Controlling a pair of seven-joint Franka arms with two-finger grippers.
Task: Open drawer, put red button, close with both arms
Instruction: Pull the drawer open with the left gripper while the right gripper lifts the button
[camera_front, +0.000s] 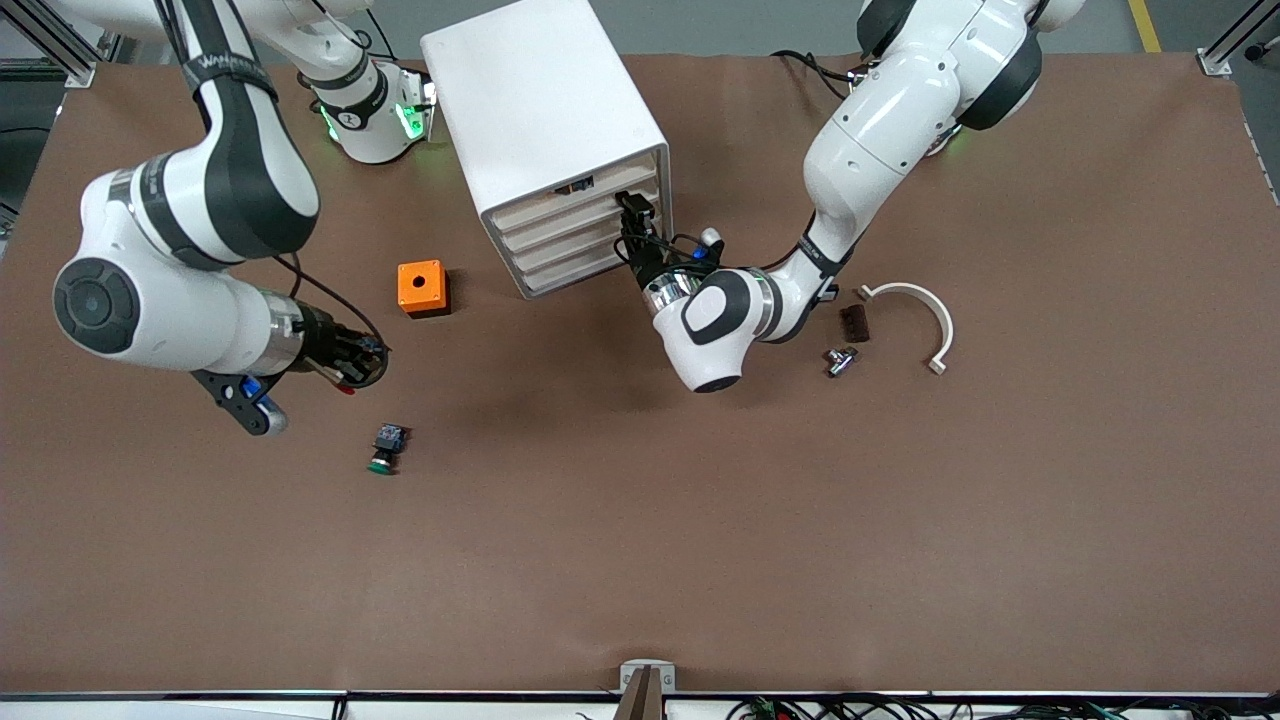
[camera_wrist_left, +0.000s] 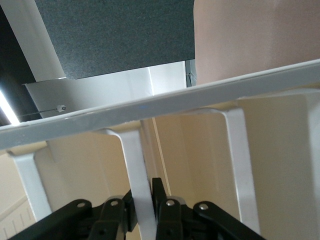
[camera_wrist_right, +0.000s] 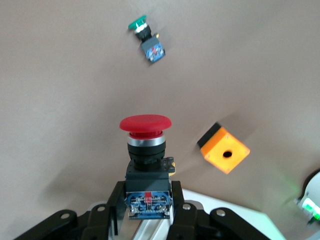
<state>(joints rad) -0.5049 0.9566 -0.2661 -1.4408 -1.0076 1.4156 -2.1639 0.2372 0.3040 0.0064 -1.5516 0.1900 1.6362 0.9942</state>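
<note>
The white cabinet (camera_front: 545, 110) stands on the table with its four slat-fronted drawers all pushed in. My left gripper (camera_front: 631, 208) is at the front of the drawer second from the top (camera_front: 570, 220). In the left wrist view the gripper (camera_wrist_left: 145, 192) is shut on a white handle slat (camera_wrist_left: 131, 160) of that drawer. My right gripper (camera_front: 350, 368) is up over the table toward the right arm's end. It is shut on the red button (camera_wrist_right: 145, 125), gripping its blocky body with the red cap pointing away from the fingers (camera_wrist_right: 112, 202).
A green-capped button (camera_front: 385, 450) lies on the brown table, nearer the front camera than the right gripper; it also shows in the right wrist view (camera_wrist_right: 146, 36). An orange box with a hole (camera_front: 421, 287) sits beside the cabinet. A white curved piece (camera_front: 925, 305), a dark block (camera_front: 854, 322) and a metal part (camera_front: 840, 360) lie toward the left arm's end.
</note>
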